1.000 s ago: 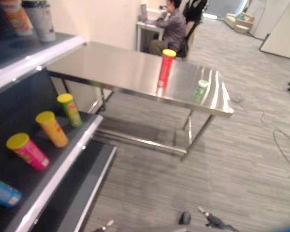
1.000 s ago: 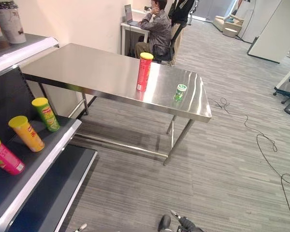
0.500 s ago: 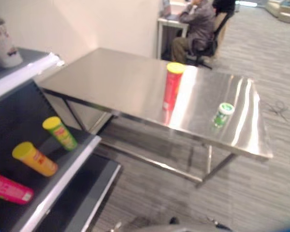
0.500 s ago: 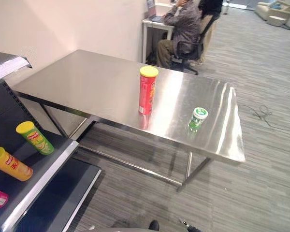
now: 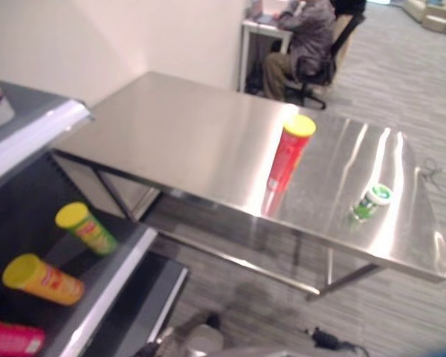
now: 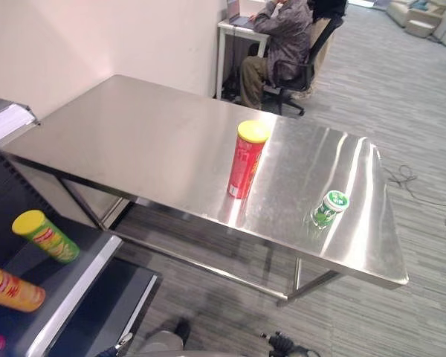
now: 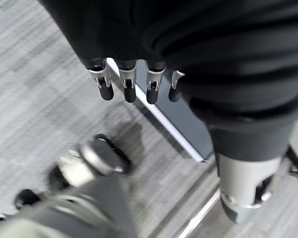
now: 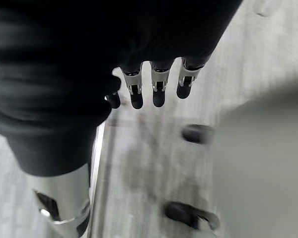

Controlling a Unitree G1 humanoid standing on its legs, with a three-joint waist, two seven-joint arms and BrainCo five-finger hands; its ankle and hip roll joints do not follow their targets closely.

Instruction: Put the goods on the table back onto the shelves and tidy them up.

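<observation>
Both hands hang empty with fingers relaxed, left hand [image 7: 134,84] and right hand [image 8: 154,87] well apart from the red crisp tube [image 6: 245,160] and green tub [image 6: 328,208] awaiting collection on the counter [image 6: 134,134].

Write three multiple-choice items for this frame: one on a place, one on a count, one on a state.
1. Where does the small green tub stand?
A. on the shelf
B. on the table, right of the red can
C. on the floor

2. How many goods are on the table?
A. two
B. four
C. none

3. How is the left robot hand?
A. curled round the red can
B. pinching the tub
C. open, holding nothing

Answers:
1 B: the tub sits near the table's right end.
2 A: just the can and the tub stand there.
3 C: its wrist view shows straight fingers over the floor.
</observation>
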